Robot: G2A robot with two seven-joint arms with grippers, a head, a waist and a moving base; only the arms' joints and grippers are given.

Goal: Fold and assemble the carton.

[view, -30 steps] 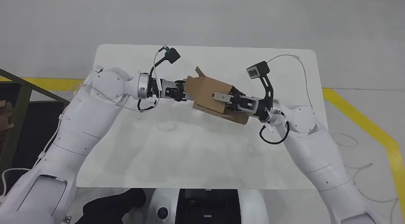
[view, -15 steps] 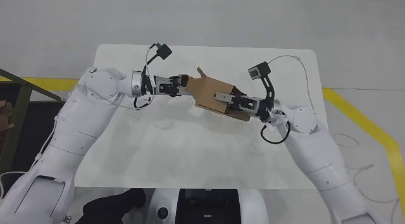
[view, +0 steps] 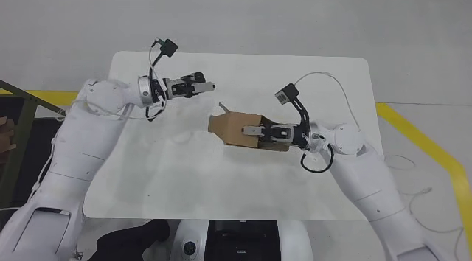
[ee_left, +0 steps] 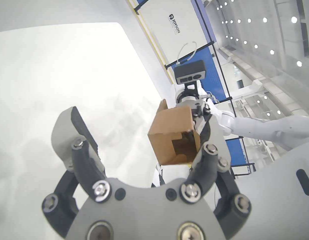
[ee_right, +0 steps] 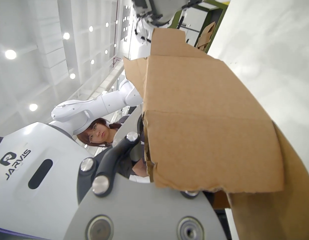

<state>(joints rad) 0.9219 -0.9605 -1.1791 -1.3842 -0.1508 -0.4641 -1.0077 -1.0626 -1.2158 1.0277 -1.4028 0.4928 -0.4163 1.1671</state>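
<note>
**Right gripper [view: 253,130] holds carton [view: 230,127]; left gripper [view: 207,84] empty**

The right arm stretches from the right side toward the table [view: 184,180] centre, forearm low and level, wrist pointing left. Its gripper is clamped on the right end of the brown carton, which is near mid-table, long axis left-right. The carton hangs well above the table. In the right wrist view the cardboard [ee_right: 207,126] covers the fingertips, so the exact grip is hidden. In the left wrist view the carton's [ee_left: 172,126] left end is open and partly folded in. One flap [view: 223,107] sticks out at the far-left corner.

Farther back and to the left, the left arm is bent at the elbow, wrist pointing right. Its gripper [ee_left: 139,121] is apart from the carton, fingers spread wide, holding and touching nothing.
</note>
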